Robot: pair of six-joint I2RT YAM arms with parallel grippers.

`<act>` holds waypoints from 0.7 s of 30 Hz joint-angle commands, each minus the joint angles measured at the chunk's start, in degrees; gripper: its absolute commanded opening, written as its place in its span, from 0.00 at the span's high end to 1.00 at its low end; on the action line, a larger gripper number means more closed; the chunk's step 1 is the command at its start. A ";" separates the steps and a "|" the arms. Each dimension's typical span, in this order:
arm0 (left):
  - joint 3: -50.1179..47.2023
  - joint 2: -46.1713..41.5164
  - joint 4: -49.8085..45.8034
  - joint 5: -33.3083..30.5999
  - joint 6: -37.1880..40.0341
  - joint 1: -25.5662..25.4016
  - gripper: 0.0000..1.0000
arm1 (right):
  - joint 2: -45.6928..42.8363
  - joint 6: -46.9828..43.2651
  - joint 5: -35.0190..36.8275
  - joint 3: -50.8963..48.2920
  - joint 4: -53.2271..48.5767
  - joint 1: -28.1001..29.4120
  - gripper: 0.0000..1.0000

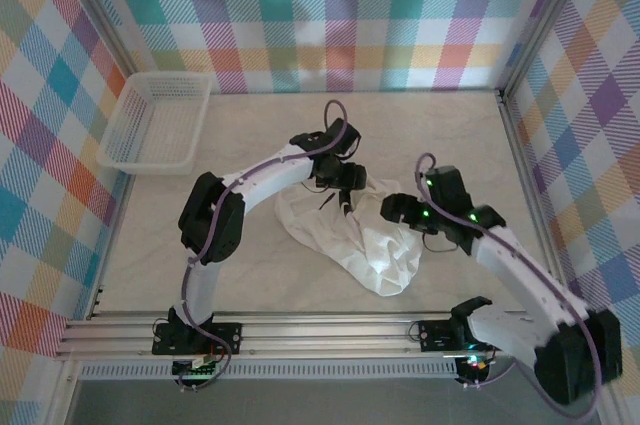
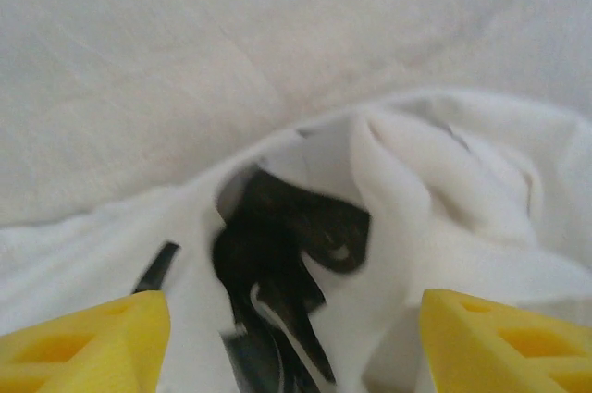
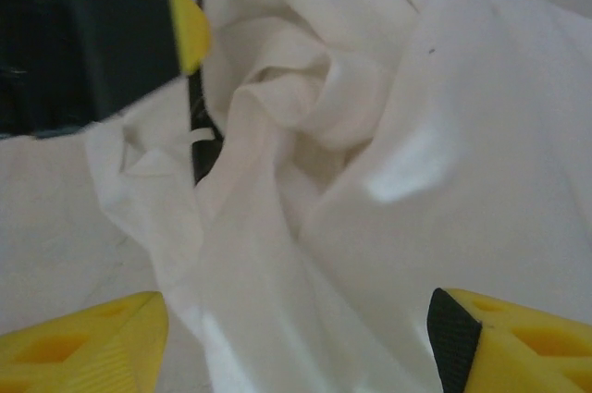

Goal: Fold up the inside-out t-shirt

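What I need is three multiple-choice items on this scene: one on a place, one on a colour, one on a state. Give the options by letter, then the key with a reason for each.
1. The basket stands:
A. at the far left corner of the table
B. beside the right arm's base
C. between the two arms' bases

2. The left gripper has fingertips that are:
A. red
B. yellow
C. blue

3. The t-shirt lies:
A. folded in a neat square
B. crumpled in a heap
C. draped over the basket

Key:
1 A: the top view shows it far left by the wall, apart from both arms.
2 B: the left wrist view shows two yellow tips set wide apart.
3 B: its folds and wrinkles run every way, with no straight edges.
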 commanded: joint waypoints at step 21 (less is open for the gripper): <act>12.79 -13.36 -1.34 13.18 -3.08 13.02 1.00 | -19.00 -10.10 -2.31 -2.83 12.88 -3.91 1.00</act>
